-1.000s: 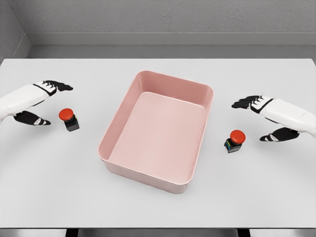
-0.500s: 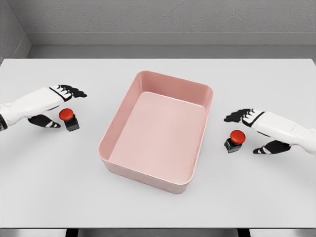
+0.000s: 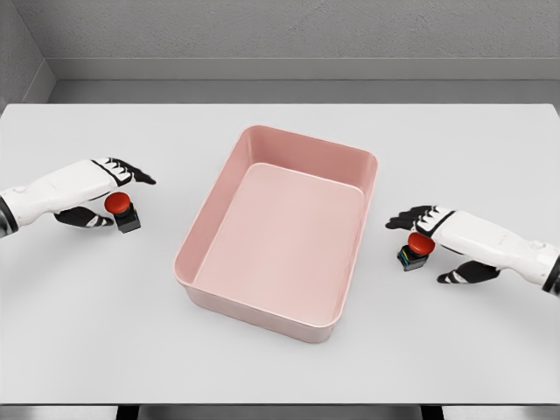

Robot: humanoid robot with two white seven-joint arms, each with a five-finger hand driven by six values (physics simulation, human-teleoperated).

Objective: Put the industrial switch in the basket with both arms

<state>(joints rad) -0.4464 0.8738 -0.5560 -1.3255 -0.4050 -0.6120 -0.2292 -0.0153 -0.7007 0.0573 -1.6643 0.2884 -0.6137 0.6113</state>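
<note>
Two industrial switches with red mushroom buttons on black bases sit on the white table. The left switch (image 3: pixel 122 211) lies left of the pink basket (image 3: pixel 210 206). My left hand (image 3: pixel 112 194) straddles it, fingers spread above and thumb below, close to touching it. The right switch (image 3: pixel 415 249) stands right of the basket. My right hand (image 3: pixel 430 242) reaches over it, fingers stretched across the button's top and thumb low behind it. Both hands are open and hold nothing. The basket's inside is bare.
The white table (image 3: pixel 280 367) spreads wide around the basket. A grey wall (image 3: pixel 280 35) runs behind the table's far edge. The basket's raised rim stands between the two switches.
Both hands have moved inward and lower, from beside the switches to around them. The switches and the basket have stayed where they were.
</note>
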